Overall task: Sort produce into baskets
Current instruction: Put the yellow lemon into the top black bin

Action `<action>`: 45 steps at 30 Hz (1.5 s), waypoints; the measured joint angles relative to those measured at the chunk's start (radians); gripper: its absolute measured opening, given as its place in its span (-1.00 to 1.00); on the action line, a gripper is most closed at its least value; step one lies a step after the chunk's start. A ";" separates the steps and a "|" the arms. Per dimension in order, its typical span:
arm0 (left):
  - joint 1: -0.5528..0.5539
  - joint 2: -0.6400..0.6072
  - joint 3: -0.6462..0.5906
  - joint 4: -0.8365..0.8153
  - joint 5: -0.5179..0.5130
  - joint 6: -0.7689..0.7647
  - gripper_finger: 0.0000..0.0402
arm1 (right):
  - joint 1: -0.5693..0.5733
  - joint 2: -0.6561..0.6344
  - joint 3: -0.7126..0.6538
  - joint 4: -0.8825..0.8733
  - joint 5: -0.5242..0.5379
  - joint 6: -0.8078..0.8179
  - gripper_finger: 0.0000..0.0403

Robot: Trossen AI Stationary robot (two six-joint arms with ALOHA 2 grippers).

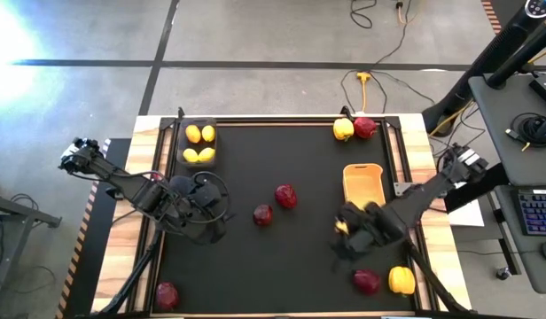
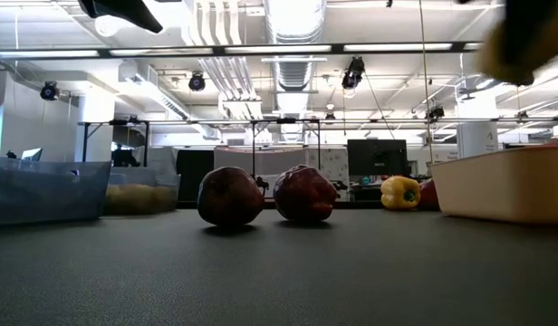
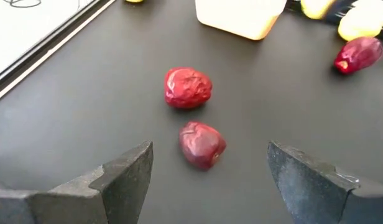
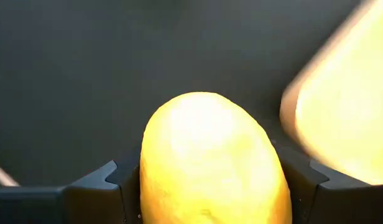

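Beside the orange basket (image 1: pixel 363 184), right gripper (image 4: pixel 207 180) fingers clamp a yellow lemon (image 4: pixel 207 158).
Firm, smooth-skinned, likely light; gripping across its middle suits. Left gripper (image 3: pixel 207 180), fingers spread, faces two red fruits (image 3: pixel 202 144) farther from that basket.

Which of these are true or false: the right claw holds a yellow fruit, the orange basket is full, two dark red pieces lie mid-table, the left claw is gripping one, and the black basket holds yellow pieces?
1. The right gripper holds a yellow lemon-like fruit. True.
2. The orange-tan basket is full. False: it looks empty.
3. Two dark red pieces lie mid-table. True.
4. The left gripper grips one. False: it is open, holding nothing.
5. The black basket holds yellow pieces. True.
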 joint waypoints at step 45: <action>0.430 0.111 -0.056 0.176 0.515 0.014 0.39 | -0.898 0.510 -0.057 1.097 -0.268 -1.534 0.38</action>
